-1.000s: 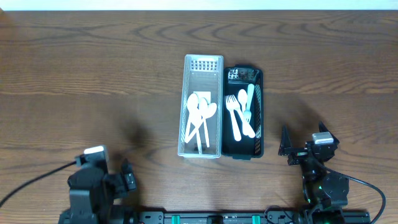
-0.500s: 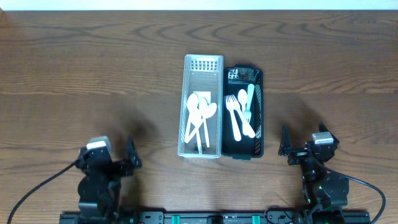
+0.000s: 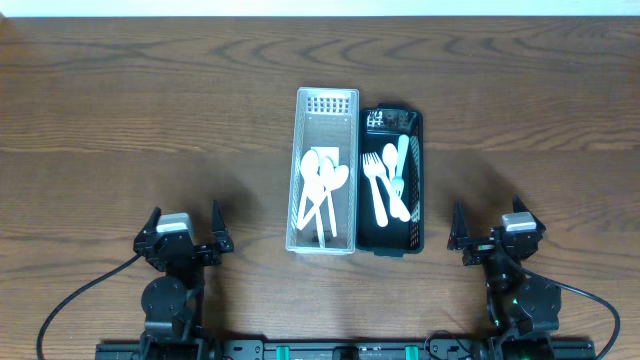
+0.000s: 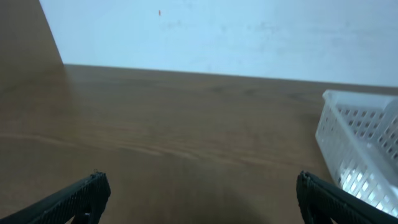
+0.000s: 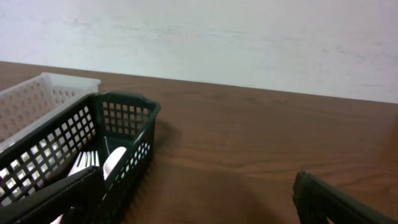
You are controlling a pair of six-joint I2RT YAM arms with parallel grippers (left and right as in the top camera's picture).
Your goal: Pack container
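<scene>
A white slotted basket (image 3: 326,106) holds several white spoons (image 3: 321,185). Beside it on the right, touching, a black mesh basket (image 3: 415,180) holds white forks and a spoon (image 3: 385,185). My left gripper (image 3: 184,225) is open and empty at the front left, well left of the white basket, whose corner shows in the left wrist view (image 4: 367,149). My right gripper (image 3: 487,227) is open and empty at the front right, just right of the black basket (image 5: 87,149).
The brown wooden table (image 3: 150,110) runs under both baskets. A pale wall (image 5: 249,43) stands beyond its far edge. Black cables trail from both grippers toward the front edge.
My left arm has moved away from the front edge and turned to face forward, its fingers now spread open. The right arm and the baskets have not moved.
</scene>
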